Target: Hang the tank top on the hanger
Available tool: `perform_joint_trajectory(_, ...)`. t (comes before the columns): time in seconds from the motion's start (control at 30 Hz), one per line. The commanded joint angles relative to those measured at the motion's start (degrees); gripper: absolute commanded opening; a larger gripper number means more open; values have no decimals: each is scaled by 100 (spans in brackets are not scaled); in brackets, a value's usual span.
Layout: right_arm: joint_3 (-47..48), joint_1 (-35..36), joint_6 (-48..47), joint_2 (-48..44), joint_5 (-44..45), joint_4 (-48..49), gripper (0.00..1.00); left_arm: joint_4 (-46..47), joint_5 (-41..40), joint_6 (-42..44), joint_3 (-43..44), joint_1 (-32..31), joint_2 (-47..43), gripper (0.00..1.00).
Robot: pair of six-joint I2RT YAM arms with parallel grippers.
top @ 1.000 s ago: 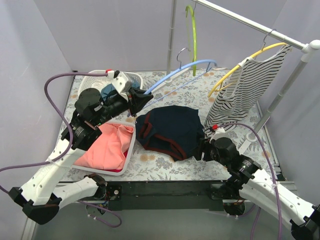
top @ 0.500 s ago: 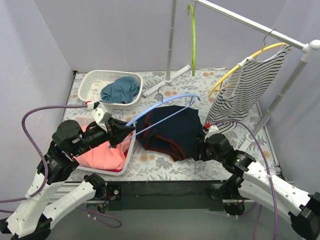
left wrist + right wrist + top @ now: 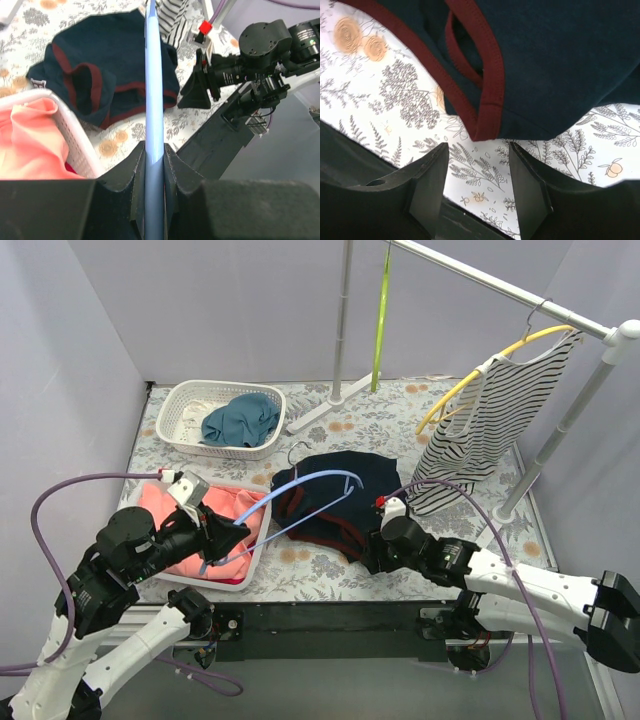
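The navy tank top [image 3: 345, 502] with dark red trim lies crumpled on the floral table; it also shows in the left wrist view [image 3: 110, 80] and the right wrist view [image 3: 555, 60]. My left gripper [image 3: 222, 537] is shut on the end of the light-blue hanger [image 3: 300, 488], which reaches over the tank top; its bar runs up the left wrist view [image 3: 154, 100]. My right gripper [image 3: 368, 552] is open and empty, low at the tank top's near edge, its jaws just short of the red hem [image 3: 487, 117].
A white tray [image 3: 255, 550] holds a coral-pink garment [image 3: 185, 525] below the left gripper. A white basket [image 3: 180, 405] with teal cloth stands at the back left. A rail [image 3: 500, 285] carries a lime-green hanger [image 3: 380, 310] and a yellow hanger [image 3: 470, 380] with a striped top [image 3: 500, 410].
My left arm has drawn back toward the near left, bringing the light-blue hanger down over the tank top. My right gripper has moved left along the tank top's near edge.
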Motion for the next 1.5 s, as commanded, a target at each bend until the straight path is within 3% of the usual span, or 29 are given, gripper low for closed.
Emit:
perform_joint_trajectory(0.0, 418, 116, 230, 357, 835, 129, 58, -394, -148, -100, 369, -17, -108, 0)
perform_joint_trajectory(0.13, 612, 107, 248, 647, 1143, 58, 53, -509, -34, 23, 492, -8, -117, 0)
perform_joint_trajectory(0.37, 946, 107, 125, 1087, 1259, -188, 24, -702, 292, 365, 773, -8, 278, 0)
perform_joint_trajectory(0.43, 973, 107, 46, 1087, 1084, -188, 24, -851, 21, 454, 966, -8, 418, 0)
perform_joint_trajectory(0.6, 894, 116, -86, 1191, 548, -161, 46, -895, -236, 691, 1169, -8, 559, 0)
perform_joint_trajectory(0.73, 815, 116, -130, 1368, 704, -179, 45, -966, -271, 779, 1195, -8, 613, 0)
perform_joint_trajectory(0.8, 876, 108, -148, 1421, 1011, -327, 40, -922, -123, 849, 1125, -8, 613, 0)
perform_joint_trajectory(0.9, 999, 11, -156, 1308, 1293, -530, 15, -852, 307, 999, 976, -8, 648, 0)
perform_joint_trajectory(1.0, 1043, -217, -270, 1167, 1250, -574, 1, -712, 633, 1113, 747, -17, 508, 0)
perform_joint_trajectory(1.47, 1386, -692, -561, 850, 1056, -706, 1, -606, 1188, 1298, 853, -8, 999, 0)
